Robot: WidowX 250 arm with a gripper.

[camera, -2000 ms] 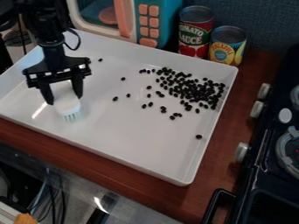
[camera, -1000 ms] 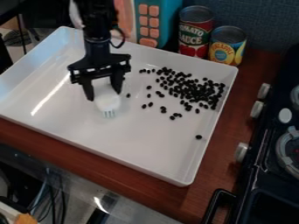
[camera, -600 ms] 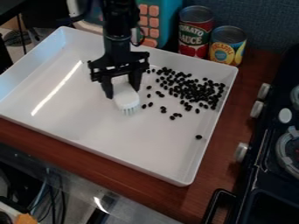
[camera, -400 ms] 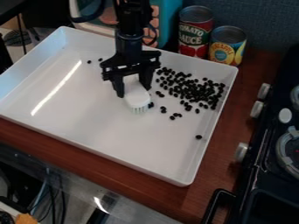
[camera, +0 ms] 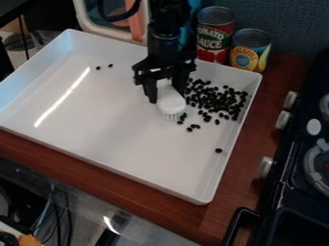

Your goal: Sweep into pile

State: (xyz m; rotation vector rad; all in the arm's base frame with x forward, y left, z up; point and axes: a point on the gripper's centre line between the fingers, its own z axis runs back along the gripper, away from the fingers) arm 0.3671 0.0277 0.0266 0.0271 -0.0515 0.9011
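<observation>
The tray is white, glossy and four-sided, with raised walls, rounded corners and a streak of reflected light on its floor. It sits on a reddish-brown wood counter. The brush has a smooth, white, rounded head with short, pale bristles. The beans are small, black and oval. The arm, black and rigid, enters at the top edge and hangs nearly upright over the tray's back half. The gripper points down, its two fingers closed around the brush, bristles toward the near side. Quantities: one brush, one tray; beans too crowded to count. Most beans form a loose cluster in the tray's back right part, with the brush just beside its left edge. Two beans lie well apart at the back left; one lies alone near the right wall. Behind the tray stand two ribless-looking metal cans: one red-labelled, one shorter, yellow-labelled. Left of them is one toy microwave, pale-framed with a pink handle. The black stove, at right, carries three silvery knobs along its left side.
</observation>
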